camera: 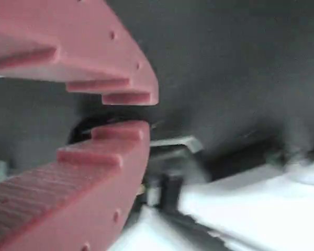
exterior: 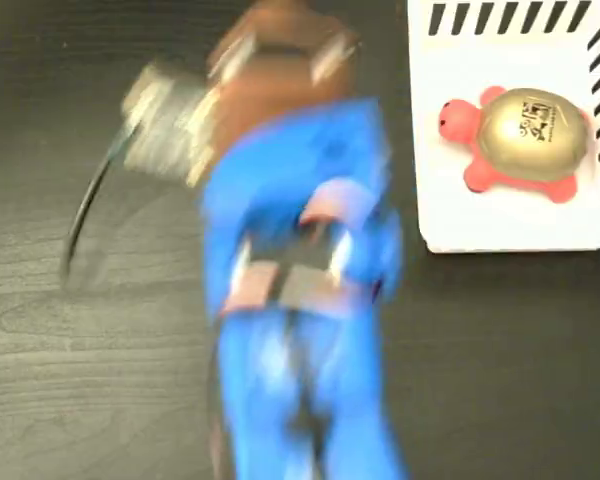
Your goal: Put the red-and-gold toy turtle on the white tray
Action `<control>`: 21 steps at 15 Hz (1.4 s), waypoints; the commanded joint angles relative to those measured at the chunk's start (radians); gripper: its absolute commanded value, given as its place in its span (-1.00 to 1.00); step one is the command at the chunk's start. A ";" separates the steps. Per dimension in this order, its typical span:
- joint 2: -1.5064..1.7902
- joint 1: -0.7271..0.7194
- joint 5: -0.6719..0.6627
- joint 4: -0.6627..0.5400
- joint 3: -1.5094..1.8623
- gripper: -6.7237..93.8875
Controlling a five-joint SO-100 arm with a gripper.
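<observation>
1. The surface [exterior: 70,350] looks like dark wood with visible grain and a matt finish.
2. The tray [exterior: 450,200] is smooth and white, with slots cut through its raised sides; whether it is paper or plastic cannot be told.
3. The turtle [exterior: 520,140] has a shiny gold shell with a metallic gloss, and its pinkish-red head and legs look matt and rubbery.
4. The arm [exterior: 300,200] looks like blue plastic, blurred.
5. The pincer [camera: 131,112] is matt reddish plastic; one finger [camera: 52,204] has fine ridges and stepped teeth.
</observation>
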 commanded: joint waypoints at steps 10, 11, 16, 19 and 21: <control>0.942 -0.015 -0.006 0.518 0.673 -0.87; 0.953 -0.009 0.005 0.546 0.687 -0.87; 0.976 -0.021 0.006 0.600 0.706 -0.87; 1.002 -0.031 -0.005 0.604 0.710 -0.87; 1.002 -0.031 -0.006 0.604 0.710 -0.87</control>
